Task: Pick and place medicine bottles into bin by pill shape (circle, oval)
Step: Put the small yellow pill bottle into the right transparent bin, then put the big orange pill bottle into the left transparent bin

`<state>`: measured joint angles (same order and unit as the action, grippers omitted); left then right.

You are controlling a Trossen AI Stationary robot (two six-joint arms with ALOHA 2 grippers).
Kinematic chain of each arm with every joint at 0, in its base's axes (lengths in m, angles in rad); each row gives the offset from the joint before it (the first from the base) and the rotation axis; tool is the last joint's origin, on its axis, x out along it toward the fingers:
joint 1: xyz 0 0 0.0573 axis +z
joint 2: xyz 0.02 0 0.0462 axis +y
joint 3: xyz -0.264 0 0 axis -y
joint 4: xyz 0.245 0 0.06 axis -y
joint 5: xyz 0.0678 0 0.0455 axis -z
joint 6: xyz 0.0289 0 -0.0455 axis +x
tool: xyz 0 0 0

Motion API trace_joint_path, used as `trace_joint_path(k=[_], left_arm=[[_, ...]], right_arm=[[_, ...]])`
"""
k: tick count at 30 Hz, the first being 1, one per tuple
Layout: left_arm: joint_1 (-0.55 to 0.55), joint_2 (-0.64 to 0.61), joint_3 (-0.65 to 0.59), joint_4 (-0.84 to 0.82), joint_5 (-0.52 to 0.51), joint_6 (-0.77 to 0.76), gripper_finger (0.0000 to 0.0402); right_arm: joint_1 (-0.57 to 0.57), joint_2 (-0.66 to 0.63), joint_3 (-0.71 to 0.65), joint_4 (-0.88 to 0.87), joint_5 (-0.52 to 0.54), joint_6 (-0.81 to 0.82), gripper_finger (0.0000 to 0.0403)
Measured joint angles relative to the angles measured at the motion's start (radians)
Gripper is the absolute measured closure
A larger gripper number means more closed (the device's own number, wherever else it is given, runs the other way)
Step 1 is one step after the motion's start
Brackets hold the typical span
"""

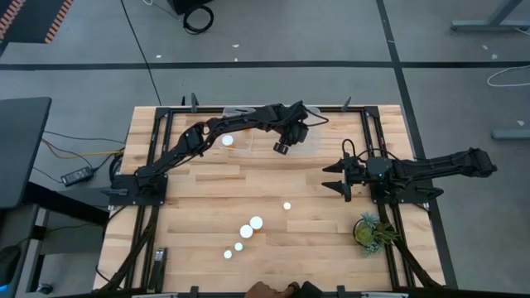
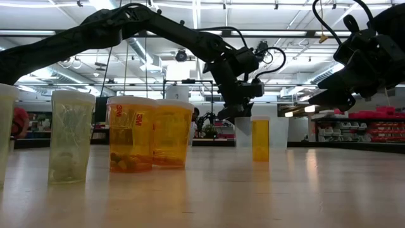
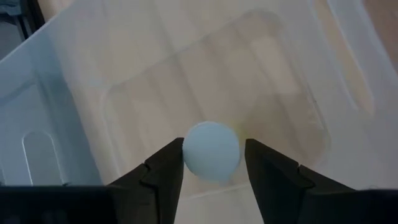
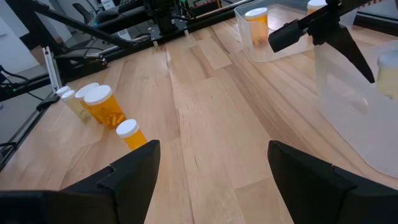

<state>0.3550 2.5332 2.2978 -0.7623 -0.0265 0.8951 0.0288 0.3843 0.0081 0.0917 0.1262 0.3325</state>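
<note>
My left gripper (image 1: pixel 281 147) reaches over a clear bin (image 1: pixel 312 142) at the table's far middle. In the left wrist view its fingers stand on either side of a medicine bottle's white cap (image 3: pixel 211 151), above the bin's floor (image 3: pixel 249 81). A second clear bin (image 1: pixel 242 151) to the left holds two bottles (image 1: pixel 228 141). Several more bottles (image 1: pixel 248 228) stand near the front edge, and a single one (image 1: pixel 287 206) stands mid-table. My right gripper (image 1: pixel 335 180) waits open at the table's right side with nothing between its fingers (image 4: pixel 211 162). My left gripper comes at the bottle from above, slanting down, with the cap's round side (image 3: pixel 186 155) against one finger (image 3: pixel 168 171). A narrow gap shows between the cap and the other finger (image 3: pixel 264 168). The cap hides whether the bottle's bottom stands on the bin's floor.
A small potted plant (image 1: pixel 373 232) stands at the near right by the right arm's base. A person's hand (image 1: pixel 277 290) shows at the table's near edge. Bare wood lies between the bins and the front bottles.
</note>
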Motion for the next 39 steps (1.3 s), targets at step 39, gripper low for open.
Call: trace_joint_path(k=[39], left_arm=[[-0.085,-0.19,0.023,-0.218,0.209,-0.261,0.0219]], right_arm=[[0.0,0.0,0.0,0.0,0.0,0.0,0.0098]])
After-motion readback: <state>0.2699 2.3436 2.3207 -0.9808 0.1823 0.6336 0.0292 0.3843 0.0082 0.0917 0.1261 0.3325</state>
